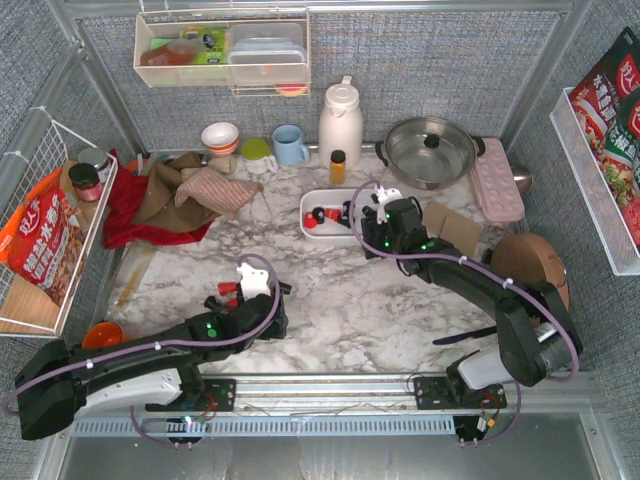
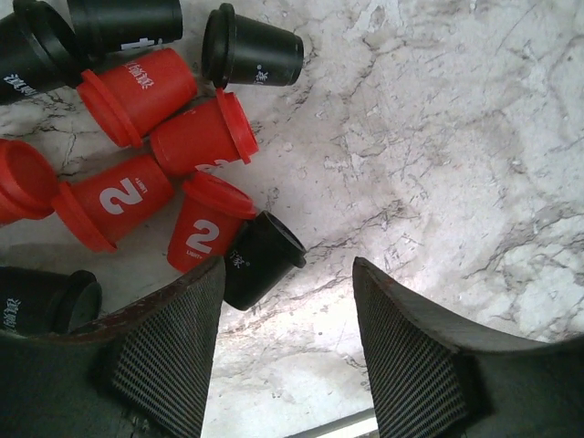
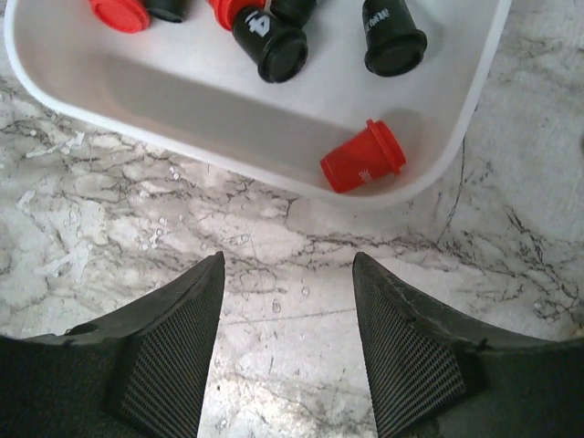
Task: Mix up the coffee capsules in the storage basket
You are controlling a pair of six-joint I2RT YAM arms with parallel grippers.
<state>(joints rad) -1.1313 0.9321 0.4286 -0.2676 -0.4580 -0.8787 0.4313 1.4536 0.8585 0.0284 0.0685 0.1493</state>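
A loose pile of red and black coffee capsules [image 2: 137, 164] lies on the marble near the left arm, also seen as the capsule pile [image 1: 224, 291] from above. My left gripper [image 2: 288, 265] is open over bare marble just right of the pile. One black capsule [image 2: 262, 259] lies against its left finger. The white storage basket [image 3: 228, 119] holds several capsules, with one red capsule [image 3: 362, 158] on its side near the corner. My right gripper [image 3: 288, 258] is open and holds nothing, just outside the near rim. From above, the basket [image 1: 310, 203] sits mid-table beside the right gripper [image 1: 365, 222].
Behind the basket stand a white jug [image 1: 340, 120], a blue mug [image 1: 290, 145], a small bottle [image 1: 338, 165] and a lidded pot [image 1: 430, 150]. A pink moulded tray [image 1: 497, 180] lies at the right. Crumpled cloths [image 1: 175, 190] lie at the left, next to a wire rack [image 1: 45, 230].
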